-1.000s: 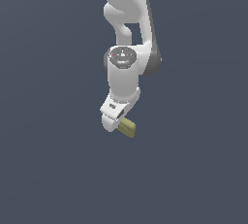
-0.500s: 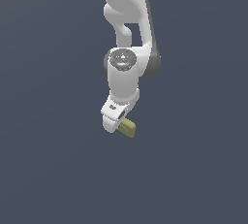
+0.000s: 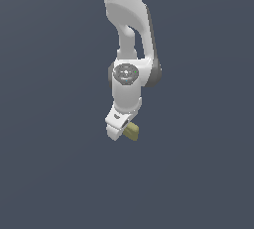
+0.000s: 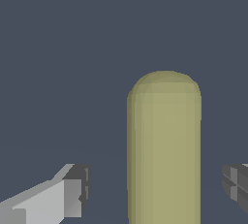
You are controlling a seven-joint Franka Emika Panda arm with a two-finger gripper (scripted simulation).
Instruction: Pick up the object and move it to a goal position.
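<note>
The white Panda arm (image 3: 130, 39) reached down with its gripper (image 4: 155, 189) spread wide, fingers (image 4: 72, 189) clear of the olive-yellow block (image 4: 163, 150), which stood lengthwise between them, touching neither pad, against the plain slate-grey ground (image 3: 49, 173).

White arm (image 3: 130, 49) hangs downward; fingers (image 4: 72, 196) spread apart, gripping nothing.

No readable text, labels, brands, numbers or signs are shown.

Plain, unmarked surfaces are seen on the white arm (image 3: 128, 49), on the olive-yellow block (image 4: 163, 150) and on the dark grey background; the round grey disc (image 3: 126, 73) on the arm's joint carries a ring pattern with a tiny green dot, but no lettering can be made out there.
</note>
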